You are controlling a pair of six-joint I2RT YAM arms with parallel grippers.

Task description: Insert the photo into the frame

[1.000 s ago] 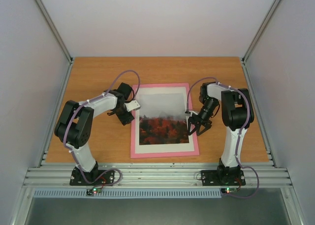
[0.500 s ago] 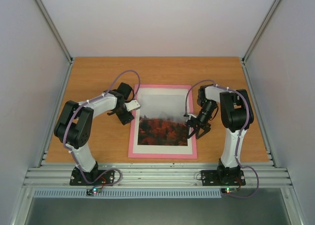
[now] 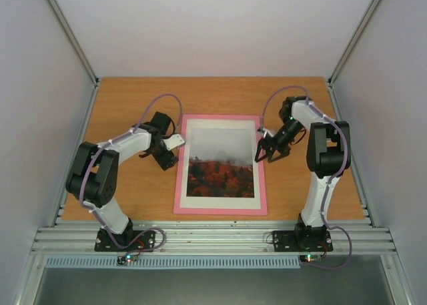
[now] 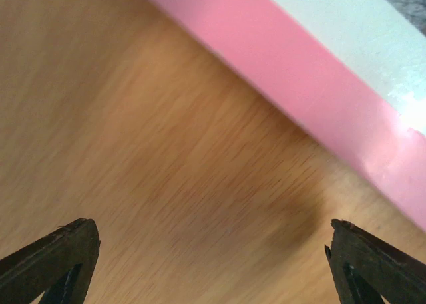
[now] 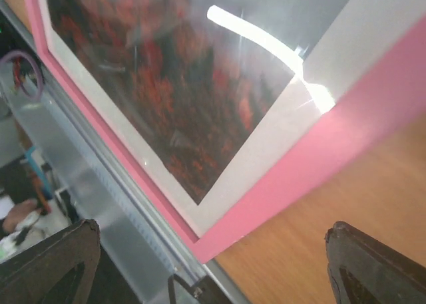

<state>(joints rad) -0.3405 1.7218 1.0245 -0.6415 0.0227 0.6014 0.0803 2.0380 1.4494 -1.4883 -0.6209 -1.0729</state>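
Since a second ago the right gripper (image 3: 271, 151) has moved from the lower right side of the large pink-rimmed rectangular picture frame (image 3: 220, 211) up to the middle of that right rim, its arm now reaching further toward the top of the picture. The left arm's elbow has swung out toward the left edge, while the left gripper (image 3: 165, 159) sits much where it was, just beside the frame's left rim. The frame itself has shifted slightly to the left at its lower end and now lies squarer. It lies flat in the centre of the orange-brown wooden tabletop (image 3: 133, 98), long axis running from the bottom of the overhead view to the top. The thin glossy autumn photo (image 3: 221, 159) sits inside it, surrounded by a white cut-out mat border (image 3: 219, 199), grey misty sky toward the top, red-orange trees toward the bottom. In the right wrist view a bright streak of glare crosses it. Both grippers have their fingers spread wide and released, nothing between them: the left over bare wood, the right over the frame's rim.
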